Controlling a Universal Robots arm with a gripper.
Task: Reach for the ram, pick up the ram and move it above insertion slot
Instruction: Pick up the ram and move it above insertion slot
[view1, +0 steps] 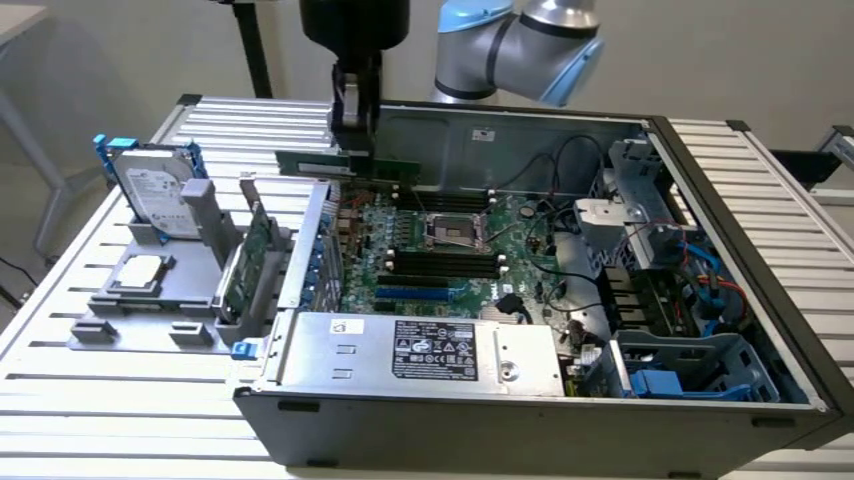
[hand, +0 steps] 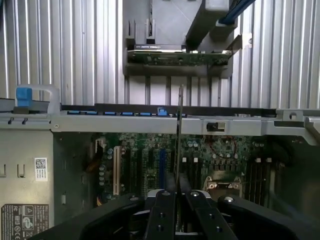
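The ram (view1: 320, 164) is a thin green stick, held level by its upper edge in my shut gripper (view1: 351, 148). It hangs in the air over the far corner of the open computer case (view1: 534, 420), on the exterior view's left, above the motherboard's edge. The black memory slots (view1: 447, 263) lie lower and nearer the camera, beside the processor socket (view1: 451, 228). In the wrist view the ram (hand: 179, 135) shows edge-on as a thin dark line rising from between the black fingers (hand: 162, 215), with the motherboard (hand: 150, 165) beneath it.
On the exterior view's left a grey fixture (view1: 147, 300) holds a silver hard drive in a blue frame (view1: 154, 190) and a green expansion card (view1: 247, 255). The power supply (view1: 427, 350) fills the case's near side. Cables and a drive cage (view1: 681, 370) crowd the right.
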